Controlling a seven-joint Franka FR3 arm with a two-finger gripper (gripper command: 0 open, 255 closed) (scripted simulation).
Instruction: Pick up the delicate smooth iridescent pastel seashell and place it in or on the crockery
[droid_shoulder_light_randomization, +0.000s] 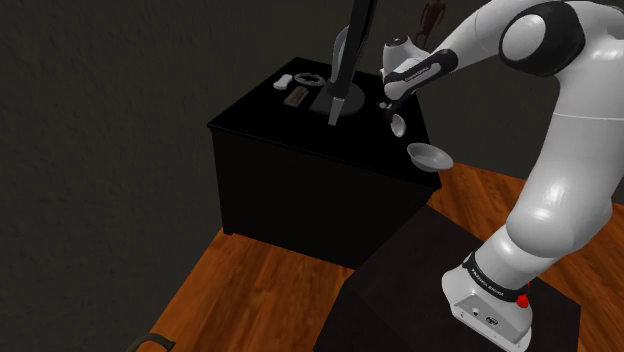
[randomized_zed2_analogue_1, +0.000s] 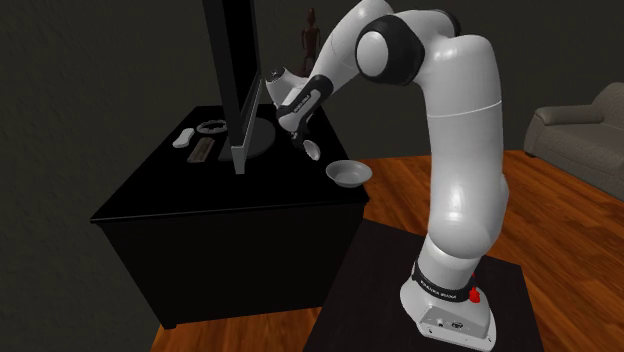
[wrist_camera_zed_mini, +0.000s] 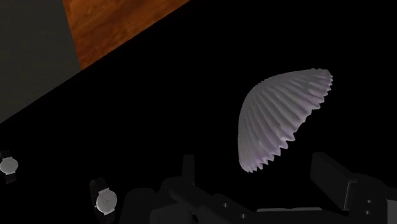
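A pale, ribbed seashell (droid_shoulder_light_randomization: 397, 124) (randomized_zed2_analogue_1: 312, 150) rests tilted on edge just under my black gripper (droid_shoulder_light_randomization: 389, 108) (randomized_zed2_analogue_1: 299, 137), on the near right part of the black table (droid_shoulder_light_randomization: 290, 140). In the wrist view the seashell (wrist_camera_zed_mini: 280, 121) fans out ahead of the gripper (wrist_camera_zed_mini: 257, 168), clear of the two fingers, so the gripper is not shut on it. A shallow white bowl (droid_shoulder_light_randomization: 428, 156) (randomized_zed2_analogue_1: 349, 172) sits at the table's corner, a short way from the shell toward my base.
A tall dark screen on a round foot (droid_shoulder_light_randomization: 338, 100) (randomized_zed2_analogue_1: 240, 110) stands right beside the gripper. A white item (droid_shoulder_light_randomization: 283, 83), a dark bar (droid_shoulder_light_randomization: 296, 97) and a ring-shaped piece (droid_shoulder_light_randomization: 308, 78) lie behind it. Two wristwatches (wrist_camera_zed_mini: 105, 200) lie on the tabletop. A sofa (randomized_zed2_analogue_1: 585, 125) stands far off.
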